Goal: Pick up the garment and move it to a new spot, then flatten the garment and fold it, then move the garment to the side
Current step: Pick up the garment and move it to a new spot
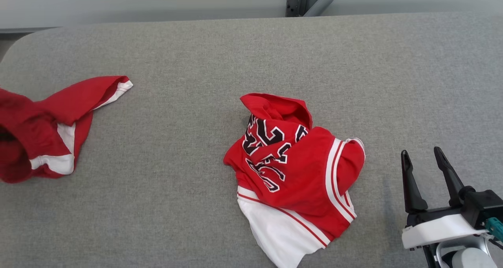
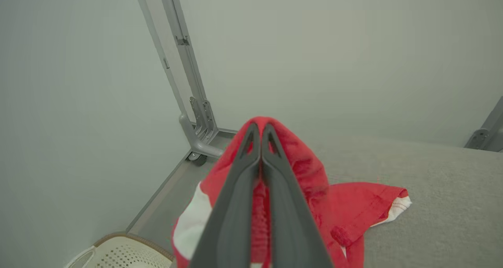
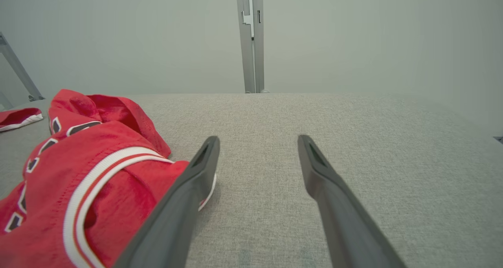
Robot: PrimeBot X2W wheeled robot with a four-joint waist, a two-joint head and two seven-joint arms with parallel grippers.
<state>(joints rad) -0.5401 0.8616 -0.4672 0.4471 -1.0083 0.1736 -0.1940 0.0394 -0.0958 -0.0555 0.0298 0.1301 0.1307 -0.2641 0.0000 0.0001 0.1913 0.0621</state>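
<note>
**Grippers: two.** The right gripper (image 1: pixel 422 154) is at the lower right of the head view. Its fingers are spread wide and hold nothing, and it stands near the jersey's right edge. It does not touch the table. The left gripper (image 2: pixel 260 128) is at the centre of the left wrist view. Its fingers are pressed together, pinching the red garment (image 2: pixel 353 209). The cloth shows in the slit between the fingers and bunches around their tips.

**Garments: two, well apart.** The lettered jersey (image 1: pixel 292 173) lies crumpled at the lower centre of the head view. It is red with white trim and black letters. The lettering is folded over and unreadable. The red garment sits at the left edge of the head view. Its bunched part is cut off by the frame, and one white-trimmed end trails on the table (image 1: pixel 251 55). Its type cannot be made out.

**Table: one.** It is grey fabric with a rounded corner at the upper left.

**Beyond the table:**
- One pale perforated basket (image 2: pixel 125 252) is at the lower left of the left wrist view, cut off by the bottom edge.
- One grey metal frame post (image 1: pixel 298 0) is at the top centre of the head view, with its upper part cut off.
</note>
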